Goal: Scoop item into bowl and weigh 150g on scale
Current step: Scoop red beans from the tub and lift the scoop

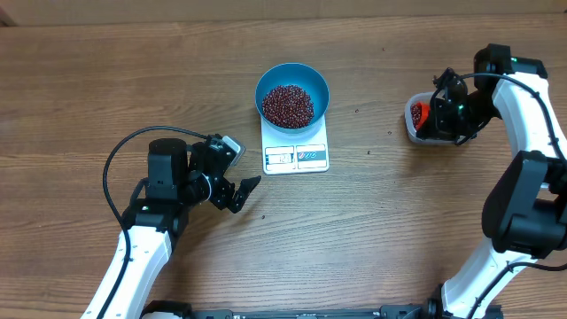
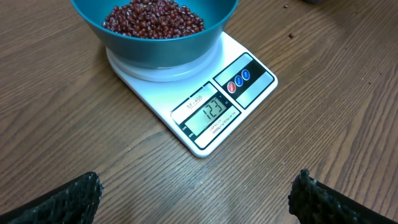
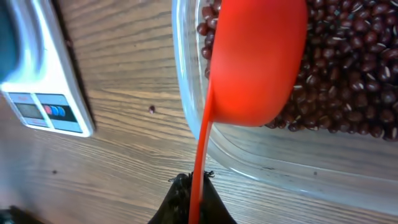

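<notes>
The teal bowl (image 1: 292,81) stands on the white scale (image 1: 296,156) with a heap of red-brown beans (image 1: 287,105) inside. The left wrist view looks at the bowl (image 2: 161,51), its beans (image 2: 152,17) and the scale (image 2: 249,81), whose display is lit. My left gripper (image 1: 241,193) (image 2: 198,190) is open and empty, well above the table to the left of the scale. My right gripper (image 1: 443,111) (image 3: 194,182) is shut on the thin handle of a red scoop (image 3: 258,62). The scoop's cup is in a clear tub (image 3: 261,155) of beans (image 3: 354,74), its underside towards the camera.
The clear tub (image 1: 413,129) sits at the right of the table, well apart from the scale. A few stray beans lie on the wood (image 1: 357,112) (image 3: 152,109). The left arm's black cable (image 1: 108,173) loops out to its left.
</notes>
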